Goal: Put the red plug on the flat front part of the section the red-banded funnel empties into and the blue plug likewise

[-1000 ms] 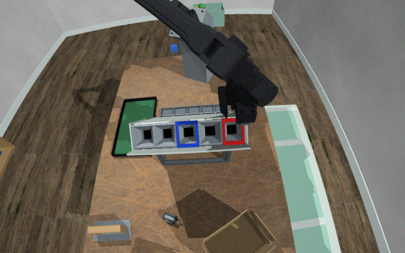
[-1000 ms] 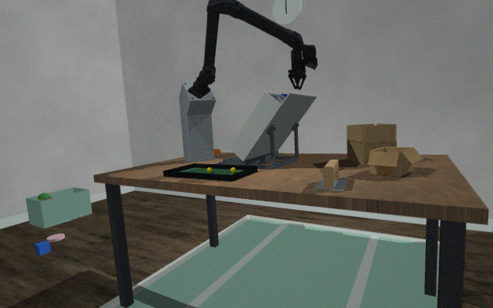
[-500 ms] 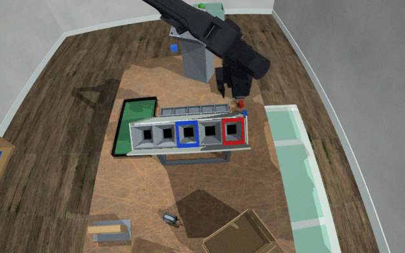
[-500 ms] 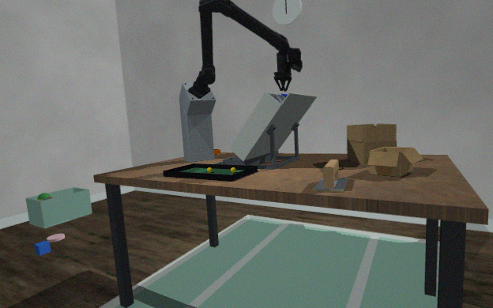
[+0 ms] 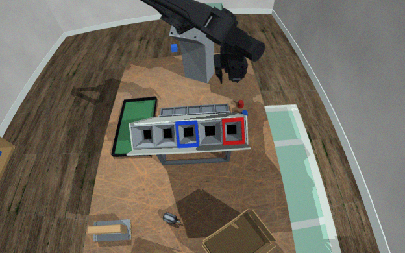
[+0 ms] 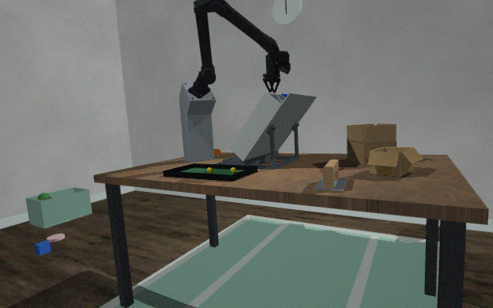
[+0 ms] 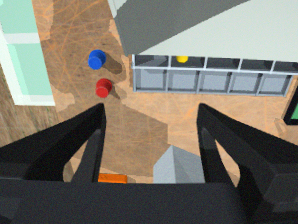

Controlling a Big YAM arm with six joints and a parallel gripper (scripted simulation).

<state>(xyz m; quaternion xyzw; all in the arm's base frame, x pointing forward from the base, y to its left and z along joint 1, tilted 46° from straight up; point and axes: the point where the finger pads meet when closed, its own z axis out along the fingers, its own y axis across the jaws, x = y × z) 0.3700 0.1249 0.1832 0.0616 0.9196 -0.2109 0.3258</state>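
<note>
Jaws: half spread, nothing between them; hanging above the table (image 5: 147,191) behind the top edge of the sloped cover (image 6: 255,126).
Red plug (image 7: 104,87): upright on the table beside the end of the row of sections (image 7: 209,82), touching nothing.
Blue plug (image 7: 97,59): just beside the red one, apart from it.
Marble (image 7: 181,59): one yellow ball lies in a section near the plug end.
Handling: plugs look small, rigid and light; likely to tip if nudged. Grip across the round body from above.
Obstacles: neighbouring plug and overhanging cover crowd the approach; red-banded funnel (image 5: 233,130) and blue-banded funnel (image 5: 187,133) sit above.
</note>
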